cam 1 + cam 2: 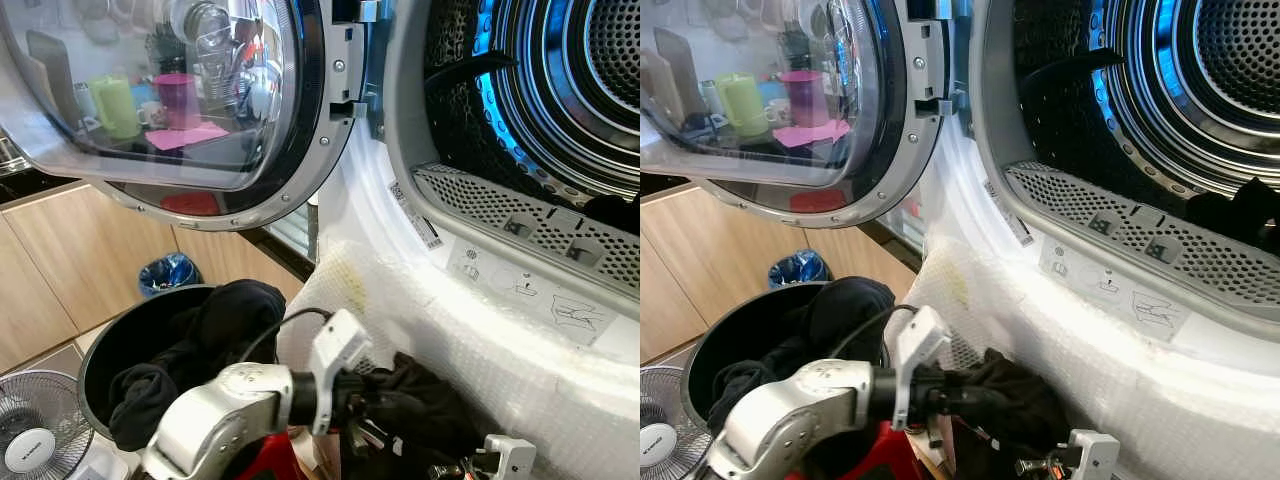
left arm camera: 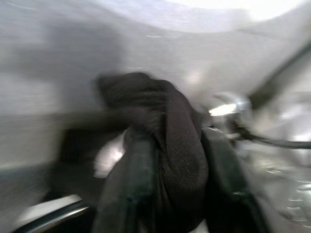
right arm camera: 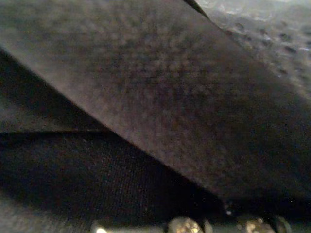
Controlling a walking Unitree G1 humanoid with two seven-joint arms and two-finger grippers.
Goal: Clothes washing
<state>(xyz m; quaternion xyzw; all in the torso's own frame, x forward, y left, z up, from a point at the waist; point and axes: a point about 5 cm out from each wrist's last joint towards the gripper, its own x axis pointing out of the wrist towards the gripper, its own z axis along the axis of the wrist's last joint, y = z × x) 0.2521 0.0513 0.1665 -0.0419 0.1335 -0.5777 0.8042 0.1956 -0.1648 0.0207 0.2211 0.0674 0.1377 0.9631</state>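
— Black cloth, is that what the left claw [image 1: 365,420] has?
— Yes. Its fingers [image 2: 129,179] are clenched on a dark garment [image 1: 415,410], held low in front of the washing machine, just below the white front under the open drum [image 1: 560,90].
— And the right claw [image 1: 470,465]?
— Low beside that garment; whether it grips, I cannot tell. Its wrist view is blurred dark fabric.
— More laundry?
— Dark clothes [image 1: 190,350] lie in a black basket [image 1: 100,350] to the left, under the open round door [image 1: 200,100].
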